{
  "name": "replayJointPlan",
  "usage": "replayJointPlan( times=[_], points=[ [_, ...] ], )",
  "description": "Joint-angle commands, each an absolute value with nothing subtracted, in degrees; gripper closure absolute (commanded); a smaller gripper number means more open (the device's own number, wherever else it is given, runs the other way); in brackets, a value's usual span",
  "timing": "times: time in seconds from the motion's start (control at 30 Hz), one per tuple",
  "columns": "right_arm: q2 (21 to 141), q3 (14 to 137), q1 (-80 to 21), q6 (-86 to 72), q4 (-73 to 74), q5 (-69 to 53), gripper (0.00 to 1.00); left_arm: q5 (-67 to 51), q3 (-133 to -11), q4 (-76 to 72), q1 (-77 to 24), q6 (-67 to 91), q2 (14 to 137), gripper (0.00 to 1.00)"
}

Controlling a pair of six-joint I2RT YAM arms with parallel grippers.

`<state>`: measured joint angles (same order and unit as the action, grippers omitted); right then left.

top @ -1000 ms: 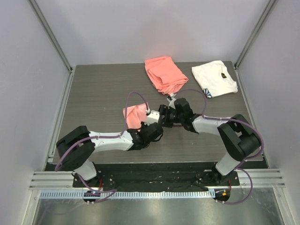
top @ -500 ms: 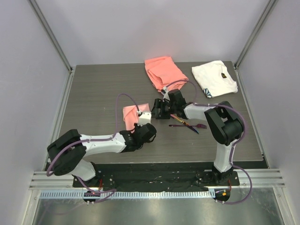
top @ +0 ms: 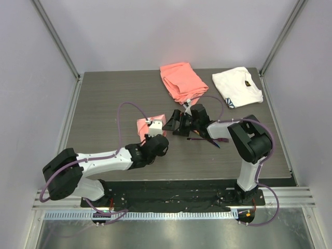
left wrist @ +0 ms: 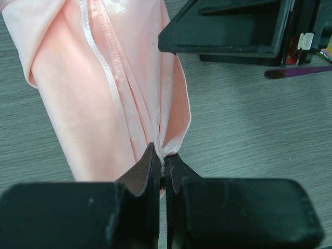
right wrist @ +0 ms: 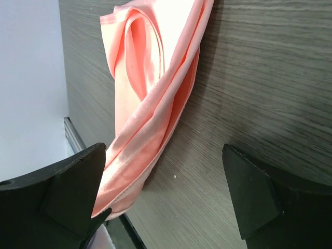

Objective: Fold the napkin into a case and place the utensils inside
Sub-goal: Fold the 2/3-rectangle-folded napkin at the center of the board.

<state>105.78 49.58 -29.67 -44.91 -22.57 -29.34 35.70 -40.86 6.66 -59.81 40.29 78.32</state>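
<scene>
Folding seems nearly done: the left gripper [left wrist: 162, 158] holds the near hem of the folded napkin [left wrist: 98, 88] up off the table [top: 104, 104], the right gripper [right wrist: 165, 179] gapes wide just beside it, so next that gripper needs to take hold of the napkin's raised edge.

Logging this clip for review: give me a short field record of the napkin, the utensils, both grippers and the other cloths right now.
napkin: folded narrow, near end held up off the table by the left gripper
left gripper: shut on the napkin's near edge
right gripper: open wide beside the napkin, gripping nothing
utensils: on the table by the right gripper, not in the napkin
coral cloth: folded, at the far edge, untouched
white cloth: far right, dark mark on it
</scene>
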Motion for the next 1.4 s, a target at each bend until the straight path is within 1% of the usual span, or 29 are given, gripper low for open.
replayJointPlan(
  times=[0.0, 0.2, 0.4, 0.5, 0.53, 0.6, 0.63, 0.7, 0.73, 0.8, 0.87, 0.93, 1.1, 1.13, 1.2, 1.27, 1.3, 1.37],
  points=[
    [107.3, 51.9, -30.0, -49.6, -25.8, -29.6, 0.0, 36.8, -40.3, 4.9, -59.5, 41.0, 76.6, 1.0],
    [110.2, 53.4, -31.0, -54.0, -28.0, -29.4, 0.0, 37.4, -40.3, 5.6, -59.5, 40.9, 74.4, 1.0],
    [110.4, 51.8, -32.1, -57.2, -31.7, -27.0, 0.0, 37.3, -40.6, 6.0, -59.5, 40.6, 72.8, 1.0],
    [112.0, 52.8, -32.1, -57.6, -32.3, -25.4, 0.05, 36.9, -40.5, 5.6, -59.5, 40.6, 72.9, 1.0],
    [112.8, 54.1, -32.1, -57.9, -32.5, -25.3, 0.09, 36.7, -40.5, 5.6, -59.5, 40.6, 73.1, 1.0],
    [115.0, 54.9, -32.2, -59.1, -34.6, -25.4, 0.13, 36.6, -40.3, 5.5, -59.5, 41.0, 73.3, 1.0],
    [115.9, 56.3, -32.1, -59.4, -34.6, -25.6, 0.19, 36.2, -40.3, 5.5, -59.5, 41.1, 73.4, 1.0],
    [118.0, 57.5, -31.9, -59.6, -35.5, -26.2, 0.25, 35.9, -39.7, 5.3, -59.5, 41.4, 73.3, 1.0],
    [118.6, 57.9, -31.7, -59.5, -36.0, -26.1, 0.3, 35.9, -39.6, 5.1, -59.5, 41.6, 73.1, 1.0],
    [119.8, 58.6, -31.1, -59.2, -36.8, -27.1, 0.35, 35.8, -39.2, 5.2, -59.5, 41.6, 73.0, 1.0],
    [121.4, 59.4, -30.5, -59.1, -37.7, -27.6, 0.42, 35.6, -38.8, 4.8, -59.5, 41.7, 73.0, 1.0],
    [122.2, 59.2, -30.3, -59.2, -40.3, -28.0, 0.46, 35.3, -38.8, 4.7, -59.5, 41.8, 73.0, 1.0],
    [123.4, 60.8, -29.4, -57.8, -40.3, -28.3, 0.51, 34.8, -38.3, 4.0, -59.5, 41.9, 73.5, 1.0],
    [123.7, 61.5, -29.4, -57.8, -40.6, -29.4, 0.55, 34.8, -38.3, 4.0, -59.5, 41.9, 73.6, 1.0],
    [124.8, 62.1, -29.4, -58.0, -41.1, -30.1, 0.59, 34.6, -38.3, 3.8, -59.5, 41.9, 73.6, 1.0],
    [125.6, 62.5, -29.4, -58.5, -42.3, -30.9, 0.67, 34.5, -38.2, 3.7, -59.5, 41.9, 73.7, 1.0],
    [125.9, 62.8, -29.4, -58.3, -42.0, -31.1, 0.76, 34.5, -38.1, 3.4, -59.5, 41.9, 73.7, 1.0],
    [126.6, 63.8, -29.1, -57.6, -41.5, -32.1, 0.83, 33.1, -37.8, 2.7, -59.5, 41.8, 73.7, 1.0]
  ],
)
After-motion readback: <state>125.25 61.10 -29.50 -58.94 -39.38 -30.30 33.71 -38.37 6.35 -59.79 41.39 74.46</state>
